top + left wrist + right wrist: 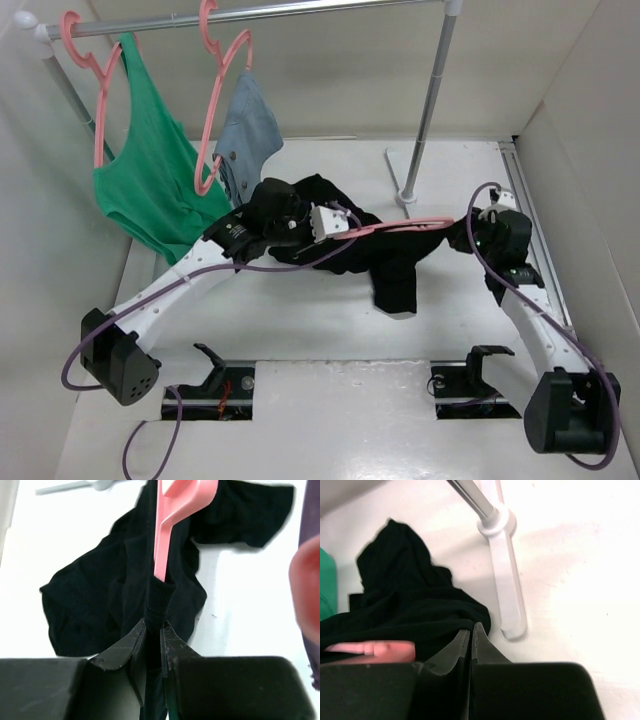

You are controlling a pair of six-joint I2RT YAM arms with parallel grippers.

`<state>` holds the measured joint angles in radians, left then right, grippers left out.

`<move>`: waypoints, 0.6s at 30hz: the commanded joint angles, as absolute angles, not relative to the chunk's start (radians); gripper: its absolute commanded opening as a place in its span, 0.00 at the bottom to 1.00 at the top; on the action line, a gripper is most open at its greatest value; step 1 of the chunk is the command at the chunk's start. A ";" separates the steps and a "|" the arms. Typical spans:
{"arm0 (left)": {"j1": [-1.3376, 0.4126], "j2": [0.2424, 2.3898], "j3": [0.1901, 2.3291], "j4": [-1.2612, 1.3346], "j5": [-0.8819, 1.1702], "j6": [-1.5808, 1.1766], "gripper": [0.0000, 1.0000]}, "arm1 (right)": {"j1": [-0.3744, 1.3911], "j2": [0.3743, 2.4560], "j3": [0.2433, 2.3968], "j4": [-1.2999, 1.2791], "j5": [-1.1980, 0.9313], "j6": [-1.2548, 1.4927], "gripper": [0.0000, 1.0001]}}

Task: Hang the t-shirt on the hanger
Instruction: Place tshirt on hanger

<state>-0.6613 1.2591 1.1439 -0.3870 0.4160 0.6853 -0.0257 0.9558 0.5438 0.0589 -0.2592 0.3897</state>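
Observation:
The black t-shirt (395, 265) is held up over the middle of the table, one sleeve drooping toward the near side. The pink hanger (400, 225) lies across it between my two grippers. My left gripper (342, 232) is shut on a fold of the t-shirt (95, 600). In the left wrist view the hanger (167, 530) runs down into that fold just beyond the jaws (152, 626). My right gripper (463, 236) is shut, its tips (471, 626) pinching the t-shirt's edge (405, 595). The hanger (370, 650) shows blurred beside its left finger.
A clothes rail (270, 15) spans the back, its upright's foot (405, 195) just behind the shirt, also in the right wrist view (505, 580). A green tank top (150, 190) and a blue-grey garment (248, 135) hang on pink hangers at the back left. Walls enclose both sides.

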 commanded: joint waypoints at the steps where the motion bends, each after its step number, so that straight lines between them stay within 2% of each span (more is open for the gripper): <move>1: -0.641 1.195 1.123 -0.509 0.417 0.819 0.00 | -0.072 0.969 0.642 -0.116 -0.129 0.250 0.00; 7: -0.641 1.233 1.112 -0.549 0.332 0.896 0.00 | -0.072 0.983 0.831 -0.221 -0.104 0.101 0.00; 12: -0.641 1.304 1.114 -0.518 0.239 0.896 0.00 | -0.072 0.973 0.940 -0.339 -0.182 -0.020 0.00; 18: -0.652 1.351 1.167 -0.495 0.230 0.907 0.00 | 0.093 0.997 1.006 -0.362 -0.257 -0.152 0.00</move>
